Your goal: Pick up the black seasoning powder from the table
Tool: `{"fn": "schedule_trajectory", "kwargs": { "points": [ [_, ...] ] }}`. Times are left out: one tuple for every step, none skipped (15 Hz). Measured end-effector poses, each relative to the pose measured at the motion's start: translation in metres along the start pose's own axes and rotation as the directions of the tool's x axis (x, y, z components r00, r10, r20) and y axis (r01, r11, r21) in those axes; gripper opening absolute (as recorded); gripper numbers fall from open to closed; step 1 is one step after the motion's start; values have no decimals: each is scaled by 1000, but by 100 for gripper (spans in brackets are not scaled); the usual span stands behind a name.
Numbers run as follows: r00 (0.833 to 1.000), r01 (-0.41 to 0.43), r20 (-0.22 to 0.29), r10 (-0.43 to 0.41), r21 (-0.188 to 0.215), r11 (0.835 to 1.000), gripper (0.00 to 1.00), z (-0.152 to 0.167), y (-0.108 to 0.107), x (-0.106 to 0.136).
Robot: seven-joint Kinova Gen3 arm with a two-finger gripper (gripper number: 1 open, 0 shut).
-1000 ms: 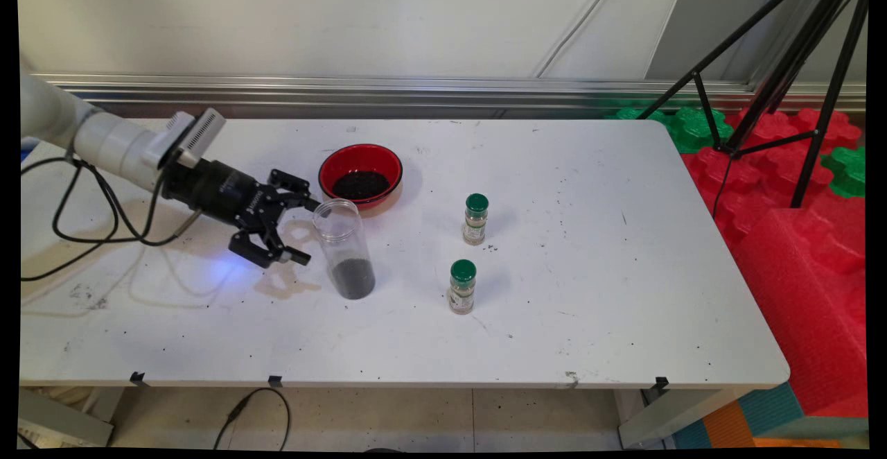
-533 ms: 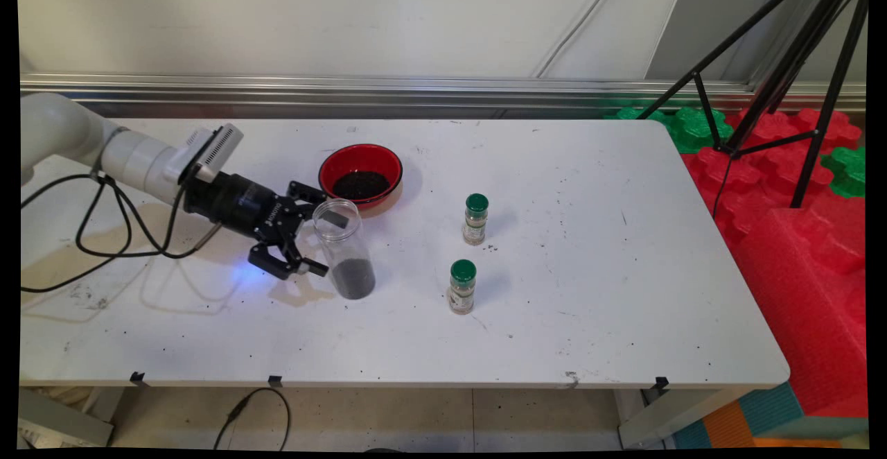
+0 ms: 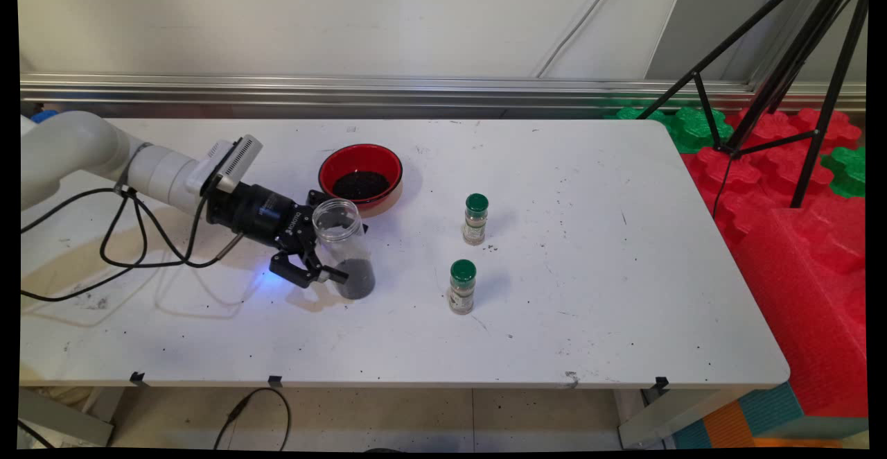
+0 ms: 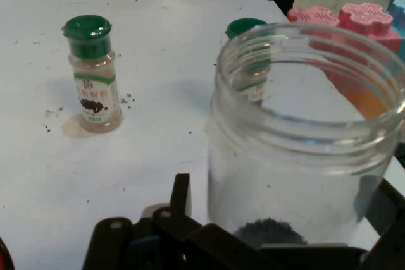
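A clear plastic jar (image 3: 341, 234) with no lid stands upright on the white table (image 3: 568, 272), with dark grains at its bottom. My gripper (image 3: 343, 251) is open and low over the table, one finger on each side of the jar. In the hand view the jar (image 4: 304, 124) fills the right half between the fingers (image 4: 181, 194), and a small gap shows on its left side. A red bowl (image 3: 360, 154) of dark grains sits just behind the jar.
Two small spice bottles with green caps stand to the right, one farther back (image 3: 475, 220) and one nearer (image 3: 462, 287). In the hand view one (image 4: 93, 74) stands at the left, the other (image 4: 243, 28) behind the jar. A black tripod (image 3: 797, 64) and red foam blocks (image 3: 804, 237) lie past the table's right edge.
The gripper has moved right along the table, from just left of the jar to having its open fingers on both sides of it. The jar has stayed in place.
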Motion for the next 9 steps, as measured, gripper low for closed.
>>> {"fn": "schedule_trajectory", "kwargs": {
  "points": [
    [1000,3,-7,-3,1,1000,100,4,0,-1],
    [1000,5,-12,-5,1,1000,100,6,0,-2],
    [1000,7,-16,-7,1,1000,100,8,-1,-2],
    [1000,10,-20,-10,2,1000,100,10,-1,-3],
    [1000,14,-25,-14,3,1000,100,12,-1,-3],
    [999,16,-28,-16,3,1000,100,14,0,-4],
    [999,19,-32,-18,5,1000,100,15,0,-4],
    [999,22,-36,-22,6,1000,100,17,0,-4],
    [999,26,-41,-25,8,1000,100,18,0,-4]
  ]
}}
